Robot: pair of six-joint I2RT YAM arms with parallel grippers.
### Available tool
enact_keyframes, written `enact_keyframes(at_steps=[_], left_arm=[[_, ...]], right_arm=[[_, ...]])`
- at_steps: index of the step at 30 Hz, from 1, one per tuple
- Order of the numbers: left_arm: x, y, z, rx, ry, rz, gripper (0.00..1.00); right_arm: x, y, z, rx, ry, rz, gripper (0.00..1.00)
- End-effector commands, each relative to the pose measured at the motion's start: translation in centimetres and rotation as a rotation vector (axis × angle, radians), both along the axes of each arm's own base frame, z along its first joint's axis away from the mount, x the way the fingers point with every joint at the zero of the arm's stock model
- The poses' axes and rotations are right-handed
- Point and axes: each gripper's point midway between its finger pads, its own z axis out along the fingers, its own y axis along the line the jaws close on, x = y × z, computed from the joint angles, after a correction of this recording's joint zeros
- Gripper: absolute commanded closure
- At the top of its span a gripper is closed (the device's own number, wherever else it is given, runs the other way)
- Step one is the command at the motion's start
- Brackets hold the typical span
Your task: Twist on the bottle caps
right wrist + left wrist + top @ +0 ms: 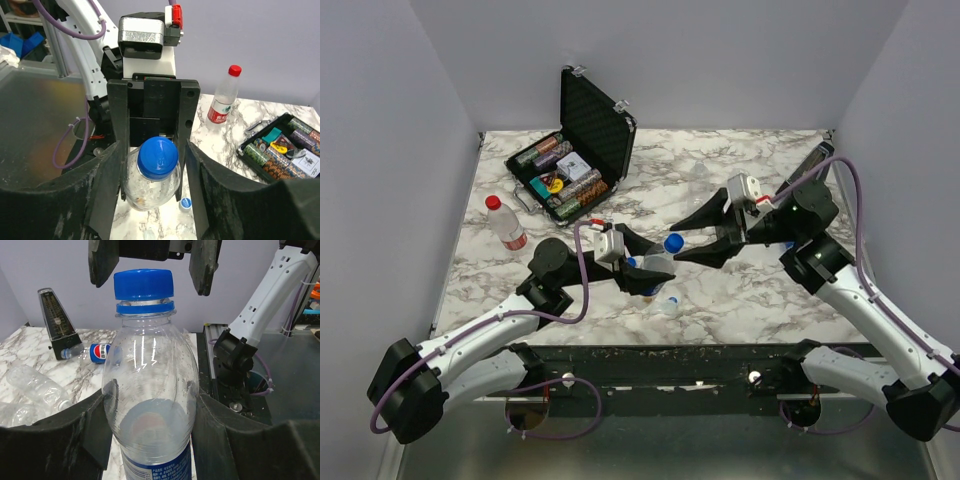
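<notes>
1. Grip on the blue-label bottle [150, 365] comes from the left gripper [150, 410], whose fingers [80, 435] press on both sides of its clear body.
2. That bottle is held well above the table [760, 290], its neck pointing toward the right gripper [678, 247].
3. A blue cap [144, 284] sits on the neck, just above the blue collar ring; how far it is threaded on cannot be told.
4. The right gripper's jaws stand apart, one finger on each side of the blue cap. The left wrist view shows a clear gap on one side, so the cap is not clamped.
5. A red-label bottle [506, 222] stands upright on the left side of the table, well apart from both grippers, with a red cap [493, 202] on it.
6. A clear bottle with a blue cap [185, 203] is on the marble just below the held bottle.
7. An open black case [600, 125] of poker chips sits at the far left.
8. A Pepsi bottle [97, 352] lies on its side on the right, beside some crumpled clear bottles [37, 385].
</notes>
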Motion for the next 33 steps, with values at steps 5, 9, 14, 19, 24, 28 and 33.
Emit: enact_keyframes(at_steps=[5,9,14,19,24,28,33], left_arm=[[-0.7,-0.1,1.4,-0.031,-0.039,-0.046,1.00],[-0.8,-0.1,1.5,-0.035,-0.044,-0.049,1.00],[-0.6,0.1,1.7,-0.044,-0.049,-0.037,1.00],[-0.1,0.5,2.1,-0.066,-0.066,0.011,1.00],[2.9,2.0,1.9,-0.047,-0.109,0.217,1.00],[6.9,4.7,0.8,0.012,-0.165,0.500,1.00],[11.1,8.9,-1.0,0.087,-0.220,0.836,1.00]], right_arm=[[-0.6,0.4,0.2,0.029,-0.023,0.091,0.50],[-0.6,0.6,0.1,0.026,-0.011,0.112,0.57],[-0.3,0.8,-0.6,0.005,0.017,0.118,0.73],[0.7,1.1,-1.7,-0.022,0.048,0.071,0.76],[3.4,2.3,-3.6,-0.071,0.153,-0.111,0.83],[6.5,3.5,-5.1,-0.081,0.269,-0.342,0.85],[10.5,4.2,-8.5,-0.088,0.528,-0.730,0.85]])
